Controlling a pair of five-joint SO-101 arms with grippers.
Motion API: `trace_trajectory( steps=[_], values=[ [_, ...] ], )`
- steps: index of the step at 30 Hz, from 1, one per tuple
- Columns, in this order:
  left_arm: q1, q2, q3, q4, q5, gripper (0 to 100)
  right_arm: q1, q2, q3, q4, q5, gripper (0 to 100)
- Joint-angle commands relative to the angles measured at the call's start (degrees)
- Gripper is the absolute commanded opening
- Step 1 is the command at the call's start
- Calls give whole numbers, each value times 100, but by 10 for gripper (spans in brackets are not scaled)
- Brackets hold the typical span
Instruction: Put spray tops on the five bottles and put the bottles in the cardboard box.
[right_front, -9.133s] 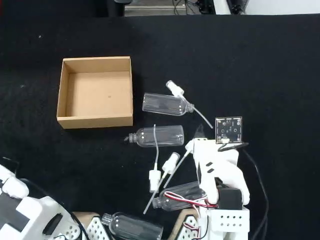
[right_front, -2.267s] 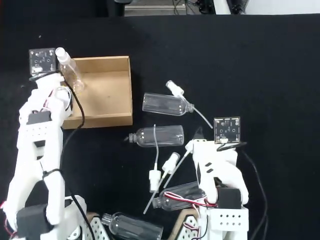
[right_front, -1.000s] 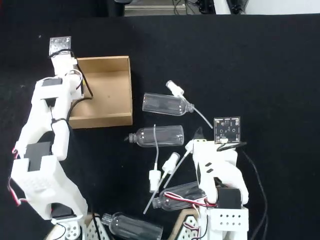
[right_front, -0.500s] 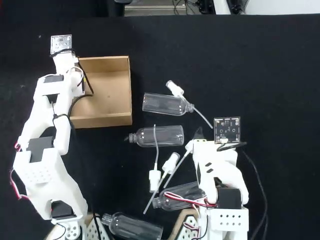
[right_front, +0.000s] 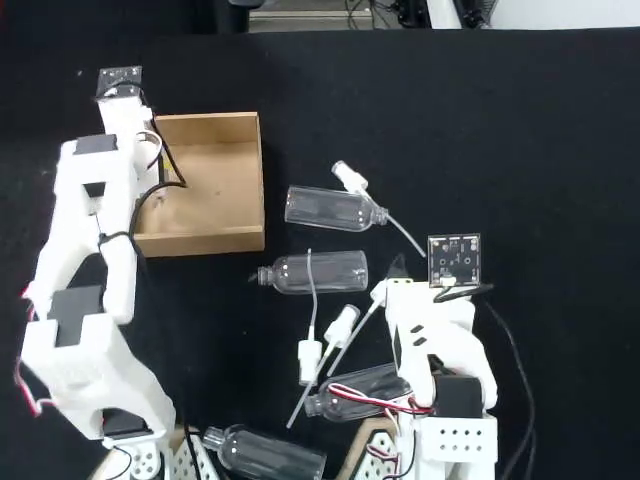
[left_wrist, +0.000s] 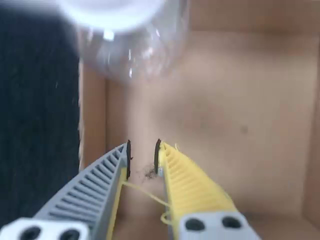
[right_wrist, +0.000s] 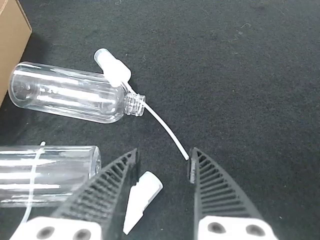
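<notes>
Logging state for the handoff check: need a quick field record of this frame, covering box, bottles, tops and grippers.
box: cardboard box, left arm over its left side
capped bottle: white top on, at the box's wall, not gripped
lying on table, no tops: upper bottle; middle bottle; lower bottle, partly under the right arm; edge bottle
loose tops: upper spray top; middle spray top; lower spray top
left gripper: narrowly open, empty, over box floor
right gripper: open, empty, above middle spray top
</notes>
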Motion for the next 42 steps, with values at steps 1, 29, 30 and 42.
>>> trace_trajectory(
  steps=[1, 29, 30, 42],
  values=[
    [66, -941, -295, 1196, 0, 102, -44, -549, -40, -158, 18, 138],
    [4602, -3982, 3459, 3851, -4387, 103, 941, -549, -259, -105, -18, 138],
    [4725, -4211, 3653, 3807, -4387, 103, 958, -549, -259, -114, -18, 138],
    [4954, -6084, 4831, 3745, -4132, 260, 1143, -558, -268, -299, -18, 138]
  ],
)
